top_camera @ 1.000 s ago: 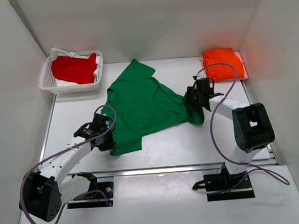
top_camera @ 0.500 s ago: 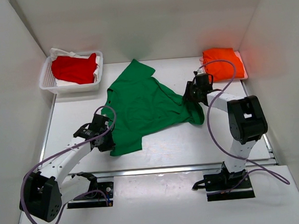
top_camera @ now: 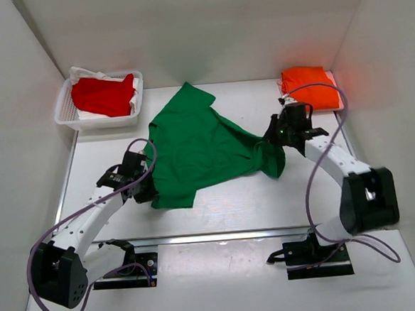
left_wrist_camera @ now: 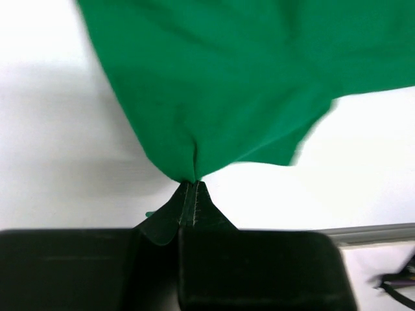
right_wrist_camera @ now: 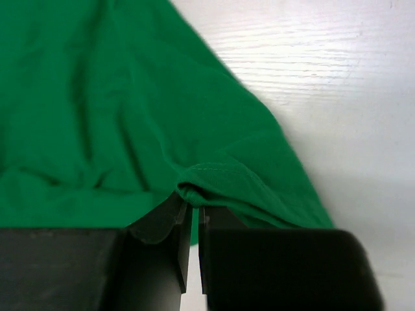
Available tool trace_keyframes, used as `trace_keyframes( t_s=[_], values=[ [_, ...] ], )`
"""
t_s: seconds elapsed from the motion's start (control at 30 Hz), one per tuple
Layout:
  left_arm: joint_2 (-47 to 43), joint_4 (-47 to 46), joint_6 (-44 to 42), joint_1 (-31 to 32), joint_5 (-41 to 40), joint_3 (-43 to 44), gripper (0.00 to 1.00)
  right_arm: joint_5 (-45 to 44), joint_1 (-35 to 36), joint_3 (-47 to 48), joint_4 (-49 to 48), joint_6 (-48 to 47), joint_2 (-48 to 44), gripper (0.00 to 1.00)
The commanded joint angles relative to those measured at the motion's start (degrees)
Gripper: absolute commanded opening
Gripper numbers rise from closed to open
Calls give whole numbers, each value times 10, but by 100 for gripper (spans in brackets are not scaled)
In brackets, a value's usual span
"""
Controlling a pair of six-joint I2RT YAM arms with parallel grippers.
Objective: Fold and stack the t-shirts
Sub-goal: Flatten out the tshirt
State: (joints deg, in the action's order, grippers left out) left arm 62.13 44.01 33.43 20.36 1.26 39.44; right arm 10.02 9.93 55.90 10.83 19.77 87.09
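A bright green t-shirt lies crumpled in the middle of the table. My left gripper is at its near left corner, shut on a pinch of the cloth. My right gripper is at the shirt's right edge, its jaws closed to a narrow slit on a hemmed fold. The green t-shirt fills most of the right wrist view. An orange t-shirt lies folded at the back right. A red t-shirt sits bunched in the basket.
The white mesh basket stands at the back left, with white cloth under the red shirt. White walls close in the table on three sides. The arm bases and their purple cables sit along the near edge.
My right gripper has closed on the shirt's right edge, and that arm's elbow has swung out to the right. The left gripper has shifted slightly back with its corner.
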Motion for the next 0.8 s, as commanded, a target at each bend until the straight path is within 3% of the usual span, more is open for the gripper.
trace_keyframes(
  t_s=[0.0,0.13,0.23,0.37,0.57,0.77],
  values=[
    [-15,2,-8,-8,22,53,0,37,-5,-21,55,-13,-101,0],
    [-31,8,-1,-5,30,71,0,73,-30,-62,67,7,-181,0],
    [-47,15,4,-2,37,68,0,80,-53,-56,93,9,-179,0],
    [-68,19,9,-7,38,48,0,95,-77,-28,129,11,-127,0],
    [-71,14,13,-8,42,26,0,89,-115,17,96,4,-4,0],
    [-66,3,11,-10,45,16,0,84,-104,38,80,2,48,14]
  ],
)
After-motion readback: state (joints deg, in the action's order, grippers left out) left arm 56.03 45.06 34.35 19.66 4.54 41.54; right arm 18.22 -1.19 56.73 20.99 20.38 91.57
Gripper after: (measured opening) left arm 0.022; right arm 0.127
